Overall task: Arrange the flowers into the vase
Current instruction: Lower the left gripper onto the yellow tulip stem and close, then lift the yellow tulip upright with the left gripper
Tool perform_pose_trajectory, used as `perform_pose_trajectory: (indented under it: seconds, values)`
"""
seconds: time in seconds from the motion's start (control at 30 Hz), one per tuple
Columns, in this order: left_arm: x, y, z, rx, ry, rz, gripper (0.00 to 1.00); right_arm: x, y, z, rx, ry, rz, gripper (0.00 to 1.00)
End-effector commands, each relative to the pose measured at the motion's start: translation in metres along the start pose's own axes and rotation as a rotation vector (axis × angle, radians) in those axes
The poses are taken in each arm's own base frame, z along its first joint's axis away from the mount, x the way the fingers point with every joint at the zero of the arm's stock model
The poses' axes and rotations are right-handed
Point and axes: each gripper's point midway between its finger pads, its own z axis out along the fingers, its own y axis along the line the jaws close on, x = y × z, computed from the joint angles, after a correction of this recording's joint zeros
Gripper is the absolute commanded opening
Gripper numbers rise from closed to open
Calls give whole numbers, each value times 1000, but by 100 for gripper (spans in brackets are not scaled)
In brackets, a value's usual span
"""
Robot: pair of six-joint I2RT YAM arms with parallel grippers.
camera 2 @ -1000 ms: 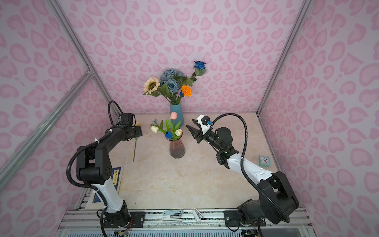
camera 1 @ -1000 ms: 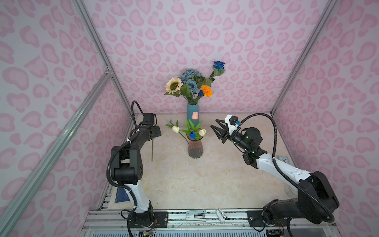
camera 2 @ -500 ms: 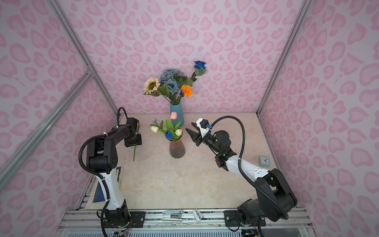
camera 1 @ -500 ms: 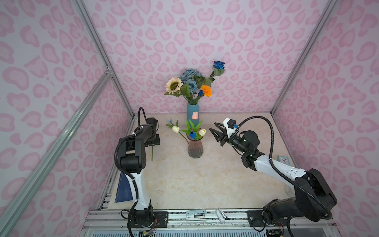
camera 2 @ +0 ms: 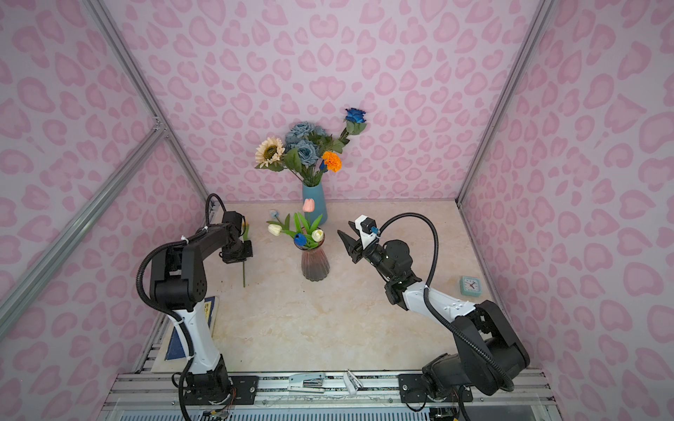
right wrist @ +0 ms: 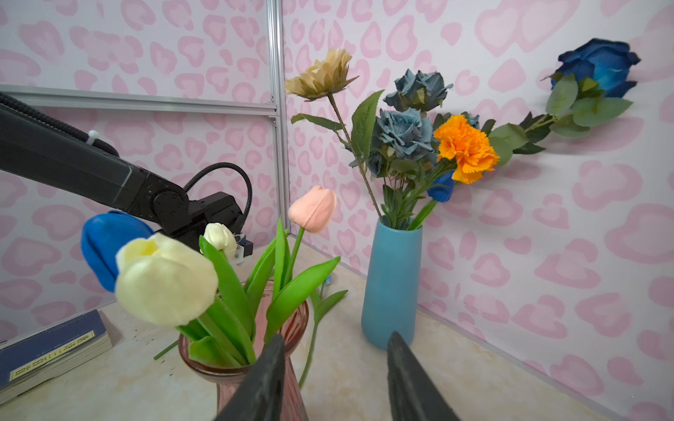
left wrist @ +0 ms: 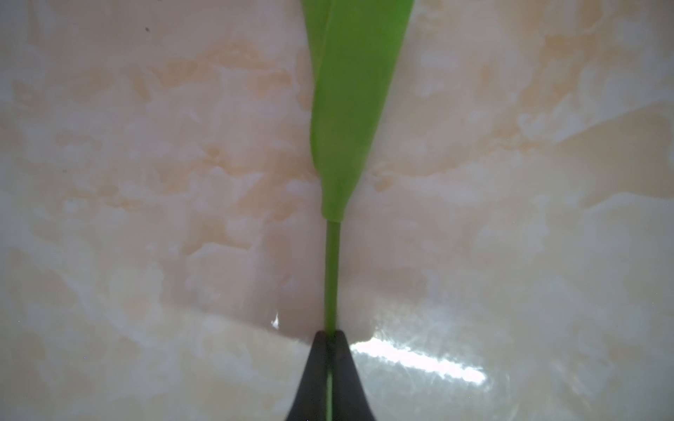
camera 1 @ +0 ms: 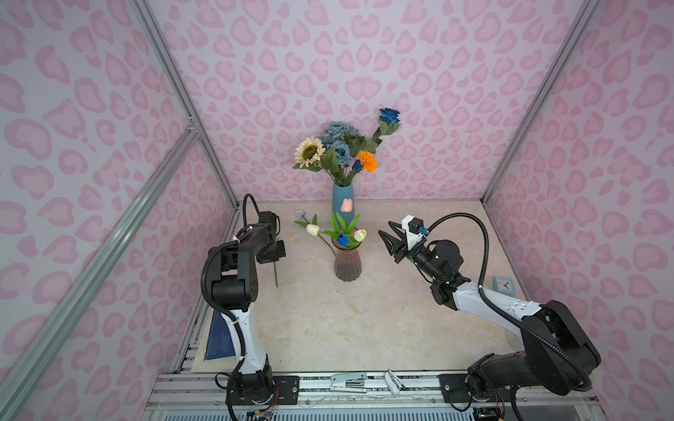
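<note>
The left pincer [left wrist: 329,333] clamps shut on the green stem [left wrist: 332,269] of a flower lying on the marble surface [camera 1: 364,310], left of the pink glass vase [camera 1: 346,264] holding tulips [camera 1: 359,235]. The right pincer [right wrist: 335,335], half open and empty, hovers beside that vase. A bouquet [camera 1: 339,145] fills the blue vase [camera 1: 342,197] behind.

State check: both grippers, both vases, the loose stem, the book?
Left gripper: shut on stem.
Stem: on the table, pinched.
Right gripper: open, empty.
Pink vase: upright, holding tulips.
Blue vase: upright, holding bouquet.
Book: closed, flat.
</note>
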Motion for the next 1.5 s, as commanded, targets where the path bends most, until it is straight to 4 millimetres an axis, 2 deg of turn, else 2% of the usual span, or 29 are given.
perform_pose_trajectory:
  seconds: [0.0, 0.23, 0.33, 0.43, 0.53, 0.63, 0.73, 1.0, 1.13, 1.3, 1.47]
  values:
    - [-2, 1, -11, 6, -23, -5, 3, -4, -6, 3, 22, -33, 12, 46]
    - [-12, 1, -34, 32, -116, -26, 3, -1, -9, 9, 19, -33, 27, 46]
    - [-22, -4, -53, 65, -183, -34, 3, -1, -9, 8, 21, -35, 28, 46]
    - [-20, -7, -66, 84, -224, -31, 3, -3, -8, 6, 22, -37, 25, 46]
    - [-24, -13, -89, 116, -304, -30, 3, -4, -9, 3, 27, -39, 23, 46]
    - [-26, -23, -120, 182, -420, -21, 3, -7, -8, -1, 25, -55, 28, 46]
    - [-23, -37, -160, 270, -570, 3, 3, -11, -6, -5, 22, -73, 43, 46]
    - [-6, -65, -287, 567, -968, 110, 3, -29, 3, -8, 2, -118, 32, 46]
    - [11, -82, -340, 732, -1122, 217, 3, -35, 13, -5, -17, -131, 9, 46]
    - [39, -110, -386, 911, -1247, 385, 3, -38, 26, -1, -43, -140, -6, 46]
    - [60, -132, -419, 1074, -1338, 476, 3, -40, 35, 1, -58, -141, -28, 47]
